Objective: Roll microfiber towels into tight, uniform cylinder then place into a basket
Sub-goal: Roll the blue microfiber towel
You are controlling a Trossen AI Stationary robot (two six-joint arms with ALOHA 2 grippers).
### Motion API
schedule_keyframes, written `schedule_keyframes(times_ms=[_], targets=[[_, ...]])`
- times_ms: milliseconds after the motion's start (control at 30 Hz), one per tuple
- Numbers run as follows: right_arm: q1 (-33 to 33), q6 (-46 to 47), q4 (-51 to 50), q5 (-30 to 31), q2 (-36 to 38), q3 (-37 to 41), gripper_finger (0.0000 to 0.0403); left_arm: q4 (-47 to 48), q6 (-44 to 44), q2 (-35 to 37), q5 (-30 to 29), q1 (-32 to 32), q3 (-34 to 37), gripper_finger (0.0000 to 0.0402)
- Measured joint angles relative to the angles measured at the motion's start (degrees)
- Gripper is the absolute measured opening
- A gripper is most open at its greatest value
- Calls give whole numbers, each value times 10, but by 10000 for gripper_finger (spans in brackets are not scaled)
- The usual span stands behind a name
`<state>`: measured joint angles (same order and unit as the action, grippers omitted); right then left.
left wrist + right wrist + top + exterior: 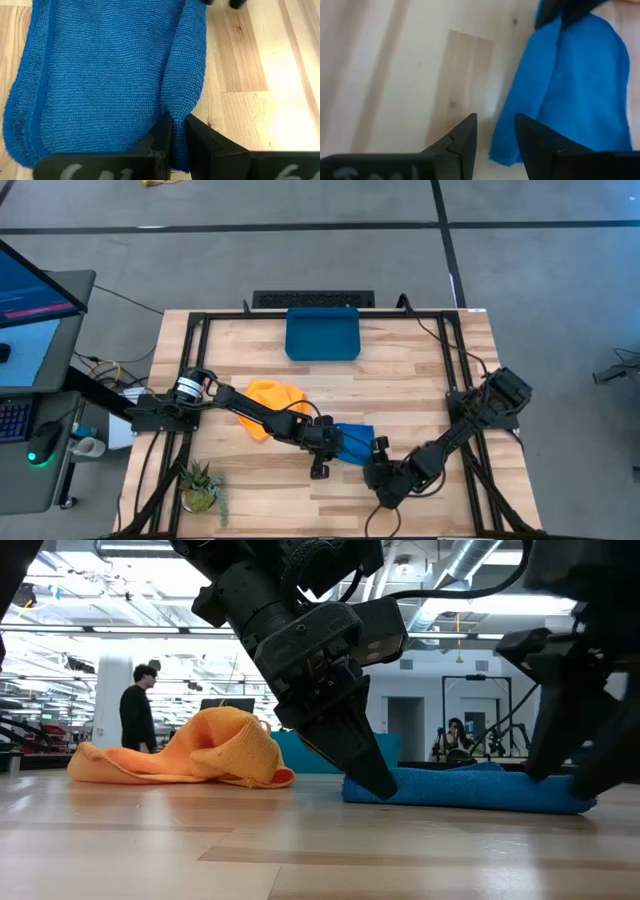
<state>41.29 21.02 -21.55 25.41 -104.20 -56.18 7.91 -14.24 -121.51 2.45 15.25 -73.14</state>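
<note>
The blue microfiber towel (355, 442) lies folded flat on the wooden table near the front middle. My left gripper (178, 120) is shut on it at its left end, seen in the low view as the big dark gripper (375, 775) slanting down onto the blue towel (470, 790). My right gripper (495, 120) stands open at the towel's right end (502, 152). The yellow-orange towel (275, 402) lies crumpled on the table to the left, behind my left arm. The dark blue basket (322, 332) stands at the far middle. My left gripper pinches a raised fold (176, 107) along one edge of the blue towel between its two fingers. The fingers slant down from the table's left. The rest of the towel lies flat on the table in several layers. My right gripper: whether its fingertips touch the towel's end I cannot tell.
A small potted plant (200, 485) stands at the near left corner. A black bar (313, 299) lies behind the basket. A monitor and desk (35, 310) stand left of the table. People show in the room beyond, in the low view (137, 715).
</note>
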Motion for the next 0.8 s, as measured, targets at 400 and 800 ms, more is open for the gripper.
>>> schedule_keyframes(times_ms=[400,800], targets=[[-33,30,-36,-22,-32,-5,154,0,0,0,0,0,0,23],[-57,107,-48,-57,-33,-5,75,0,6,0,21,1,0,23]])
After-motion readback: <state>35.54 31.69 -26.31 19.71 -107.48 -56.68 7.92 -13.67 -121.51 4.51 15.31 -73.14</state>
